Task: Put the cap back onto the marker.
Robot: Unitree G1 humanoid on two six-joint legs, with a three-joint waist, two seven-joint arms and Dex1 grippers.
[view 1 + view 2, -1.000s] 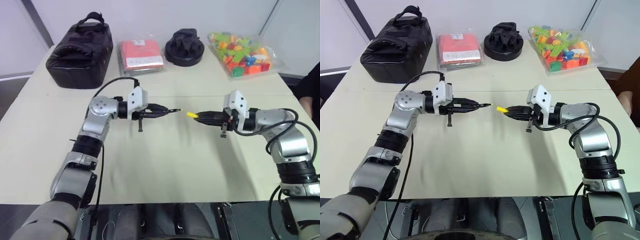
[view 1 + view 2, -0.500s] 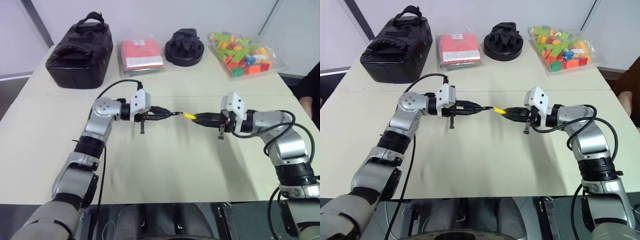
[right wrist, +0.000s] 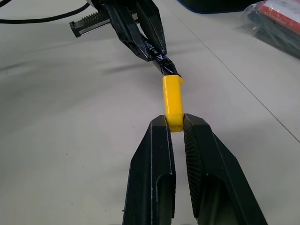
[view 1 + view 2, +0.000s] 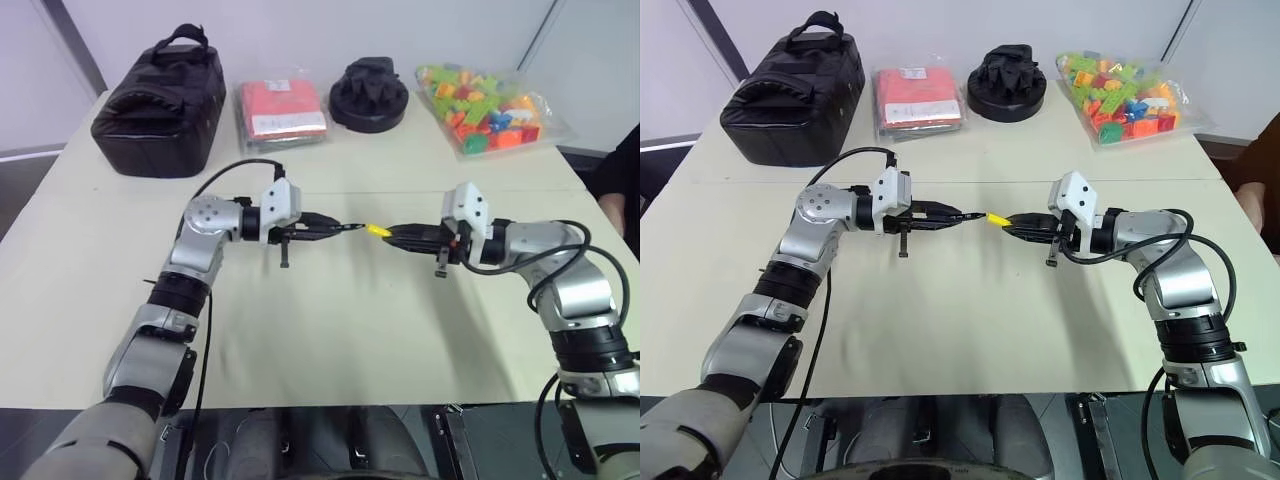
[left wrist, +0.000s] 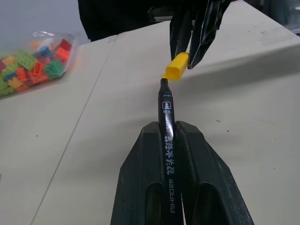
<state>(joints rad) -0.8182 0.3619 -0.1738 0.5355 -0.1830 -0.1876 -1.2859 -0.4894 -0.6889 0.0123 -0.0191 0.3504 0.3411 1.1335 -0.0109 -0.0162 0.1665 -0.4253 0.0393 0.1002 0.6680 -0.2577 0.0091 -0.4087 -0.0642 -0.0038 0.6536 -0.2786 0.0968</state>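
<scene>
Marker point(image 5: 166, 122) tip still outside cap point(image 3: 172, 101), fingers point(image 3: 154, 154) pinching cap's base

Lighting even, diffuse, bright overall; source appears overhead. Table point(image 4: 330, 330) reads pale cream with no hard glare. Shadows soft and faint, lying close under both arms on the tabletop. Head views slightly soft, mild haze toward the far wall. Bag of blocks point(image 4: 485, 108) shows small specular highlights on the plastic. Left wrist view: marker point(image 5: 166, 136) sharp, printed text legible; background blurred. Right wrist view: cap point(image 3: 172, 101) crisp, far objects out of focus.
</scene>
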